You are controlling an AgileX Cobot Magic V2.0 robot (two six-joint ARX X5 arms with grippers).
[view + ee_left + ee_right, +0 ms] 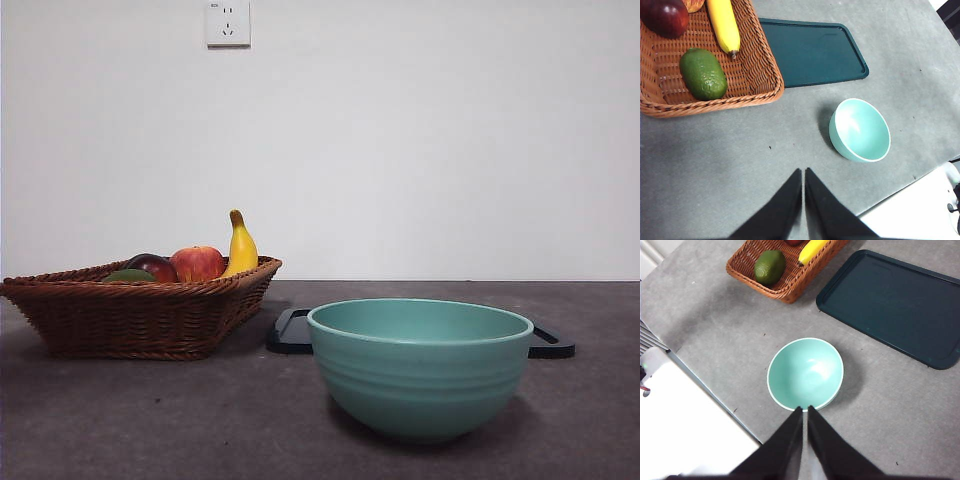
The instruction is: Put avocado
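Avocado (703,74) in basket (755,85) | left gripper (803,172), right gripper (805,410) closed

Brown woven wicker basket (140,310) at left on grey table (150,420), holding dark green avocado (128,275), dark red-purple round fruit (152,265), red apple (198,263), upright yellow banana (240,248). Teal ceramic bowl (420,368) in front right; dark flat tray (292,332) behind it. White wall socket (228,22) above.

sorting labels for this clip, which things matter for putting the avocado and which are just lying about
Job:
avocado, lying in the wicker basket

Lying about:
banana
red apple
dark red-purple fruit
teal bowl
dark tray
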